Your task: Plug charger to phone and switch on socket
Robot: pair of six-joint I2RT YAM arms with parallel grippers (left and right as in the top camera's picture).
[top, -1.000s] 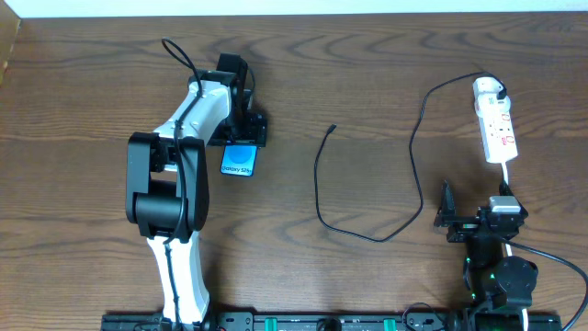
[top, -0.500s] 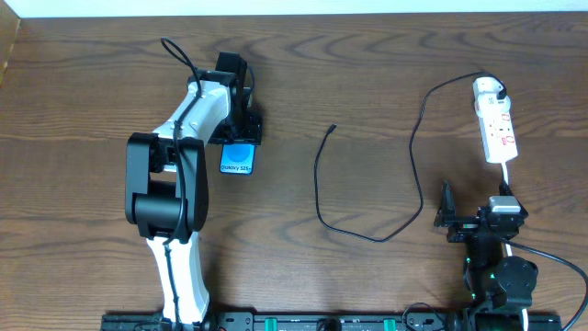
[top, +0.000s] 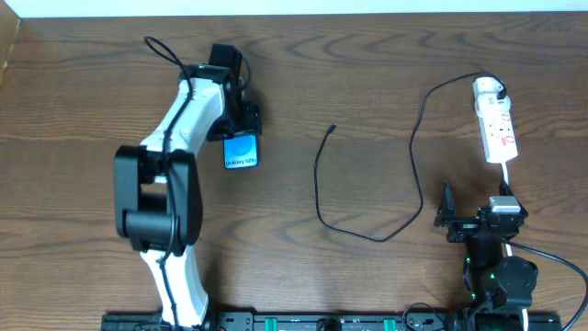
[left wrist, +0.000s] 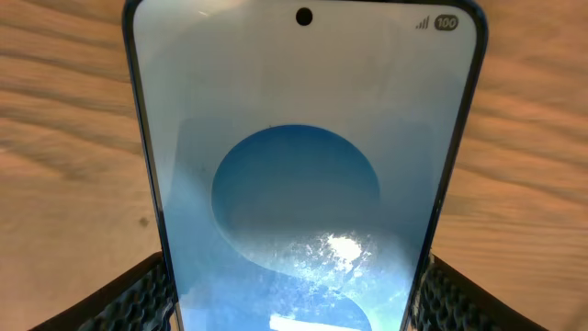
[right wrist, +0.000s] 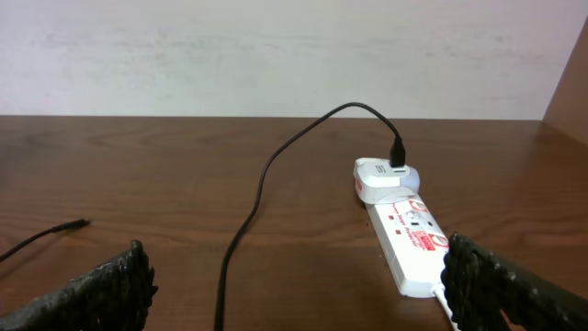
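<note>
The phone point(top: 241, 152) with its blue-cyan screen is held in my left gripper point(top: 241, 124) at the table's left of centre. In the left wrist view the phone point(left wrist: 299, 175) fills the frame, with both fingers pressed on its side edges near the bottom. The charger cable point(top: 322, 198) lies loose at the middle, its plug tip point(top: 333, 128) about a hand's width right of the phone. The cable runs to the white socket point(top: 496, 129) at far right, also in the right wrist view point(right wrist: 409, 239). My right gripper point(top: 447, 213) is open and empty, near the front right.
The cable's other end sits in a white plug point(right wrist: 384, 176) at the socket's far end. A pale wall edge runs behind the table. A thin white cord point(top: 507, 175) runs from the socket toward my right arm's base.
My left arm has swung slightly, carrying the phone a little to the right and further back. The right arm, cable and socket have not moved.
</note>
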